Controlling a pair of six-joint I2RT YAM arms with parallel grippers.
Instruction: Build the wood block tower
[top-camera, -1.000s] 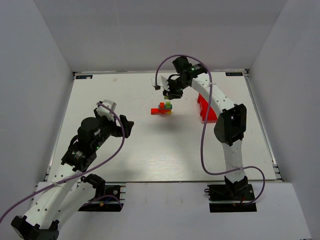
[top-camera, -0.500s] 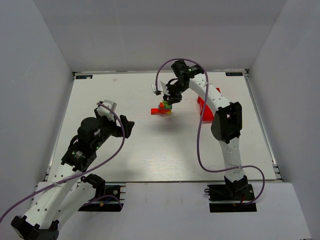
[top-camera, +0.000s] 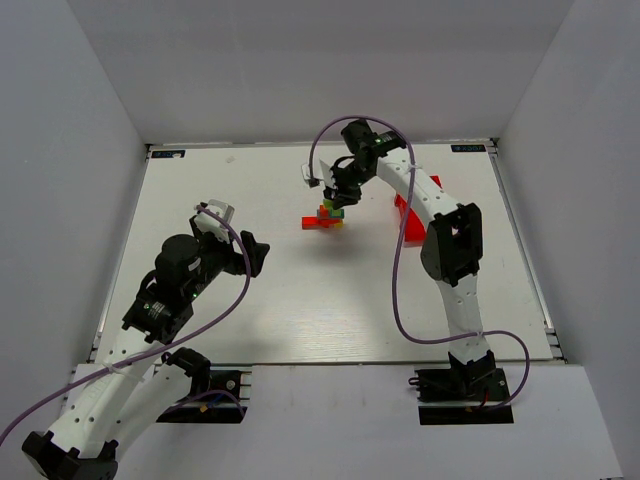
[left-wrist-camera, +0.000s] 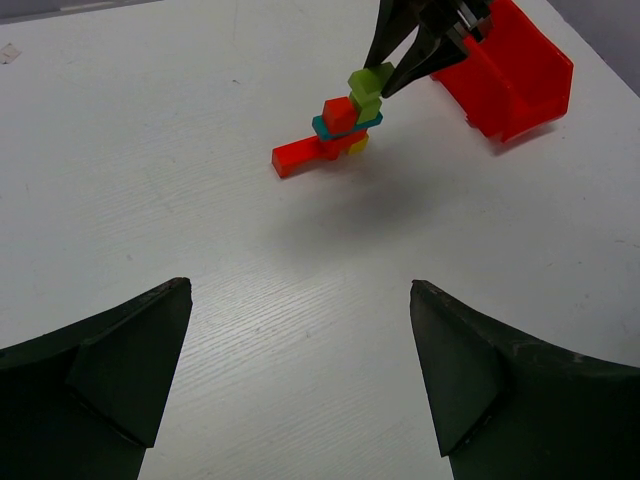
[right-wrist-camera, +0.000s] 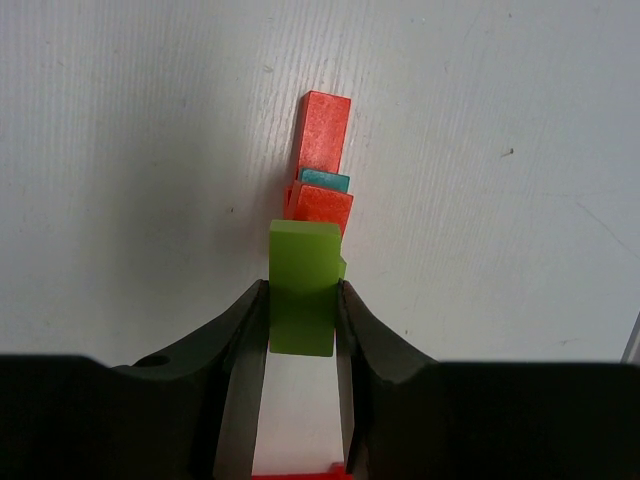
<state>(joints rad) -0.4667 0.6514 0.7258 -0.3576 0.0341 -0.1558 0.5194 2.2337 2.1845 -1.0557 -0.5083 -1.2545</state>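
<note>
Tower: the wood block tower stands on the white table, past the middle of it as seen from the arm bases.
Tower make-up: a red bar lies flat at the bottom with one end sticking out to the left. A yellow block sits low at the right end, and above come a thin teal piece and a red cube. A lime green cube sits on the teal piece's right end.
Green block: a second lime green block is at the very top of the tower, over its right end. Whether it rests on the cube beneath or hangs just above it cannot be told.
Right gripper: the right gripper reaches down onto the tower from above and behind. Its two fingers are narrow and press the flat sides of the green block.
Left gripper: the left gripper is well apart from the tower, on the near left, and points toward it. Its fingers are spread wide with nothing between them.
Red bin: a red bin lies near the tower on its right, apart from it, tipped on its side with its open side toward the tower.
</note>
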